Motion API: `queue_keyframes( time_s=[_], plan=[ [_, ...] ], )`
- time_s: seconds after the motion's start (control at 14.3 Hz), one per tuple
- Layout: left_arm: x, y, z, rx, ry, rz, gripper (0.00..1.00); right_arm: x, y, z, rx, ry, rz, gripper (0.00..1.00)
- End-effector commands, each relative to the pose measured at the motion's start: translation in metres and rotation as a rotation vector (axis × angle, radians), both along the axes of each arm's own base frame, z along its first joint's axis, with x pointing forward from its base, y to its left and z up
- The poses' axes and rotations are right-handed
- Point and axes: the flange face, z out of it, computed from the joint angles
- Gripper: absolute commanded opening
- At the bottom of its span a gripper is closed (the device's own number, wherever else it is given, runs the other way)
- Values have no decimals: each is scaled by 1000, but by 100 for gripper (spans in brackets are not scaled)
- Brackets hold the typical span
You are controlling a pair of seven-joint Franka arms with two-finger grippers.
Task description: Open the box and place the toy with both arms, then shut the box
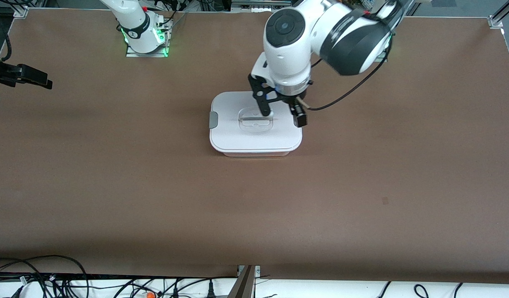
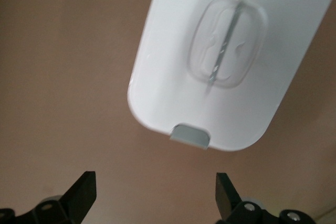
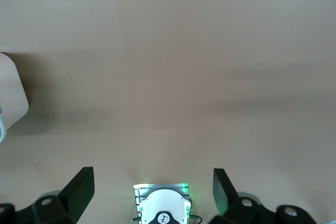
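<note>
The box (image 1: pixel 254 132) stands at the table's middle with its white lid (image 1: pixel 231 136) on. The lid's clear recessed handle (image 1: pixel 255 119) is at its centre and a grey clip (image 1: pixel 213 119) is on the end toward the right arm. My left gripper (image 1: pixel 282 111) is open and empty, over the lid's end toward the left arm. In the left wrist view the lid (image 2: pixel 173 66), its handle (image 2: pixel 227 45) and the other grey clip (image 2: pixel 190 134) lie ahead of the left gripper (image 2: pixel 155 187). My right gripper (image 3: pixel 152 179) is open and empty over bare table. The toy is out of view.
The right arm's base (image 1: pixel 144 33) with green lights stands at the table's back edge and shows in the right wrist view (image 3: pixel 163 208). A corner of the box (image 3: pixel 10 93) shows there too. Cables (image 1: pixel 39 277) lie along the table's near edge.
</note>
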Motion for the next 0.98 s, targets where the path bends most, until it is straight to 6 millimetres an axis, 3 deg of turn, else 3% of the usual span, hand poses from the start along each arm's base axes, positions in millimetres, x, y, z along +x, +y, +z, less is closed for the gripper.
queue_keyframes(
  time_s=[0.0, 0.14, 0.28, 0.42, 0.49, 0.7, 0.77, 0.91],
  plan=[
    [33, 75, 45, 13, -62, 129, 100, -1, 0, 3, 17, -10, 2, 100],
    [63, 138, 56, 12, -73, 230, 100, -1, -1, 4, 18, -12, 2, 100],
    [87, 199, 84, -24, -113, 336, 100, -1, -2, 3, 18, -10, 2, 100],
    [97, 262, 87, -43, -56, 446, 100, -1, -2, 3, 18, -10, 2, 100],
    [96, 282, 99, -64, -67, 491, 100, -1, -2, 3, 18, -10, 2, 100],
    [79, 334, 109, -127, -73, 630, 100, -1, -2, 4, 18, -12, 2, 100],
    [71, 361, 108, -161, -95, 693, 100, -1, -2, 4, 18, -12, 2, 100],
    [46, 395, 93, -217, -95, 792, 100, -1, -2, 3, 18, -10, 4, 100]
  ],
)
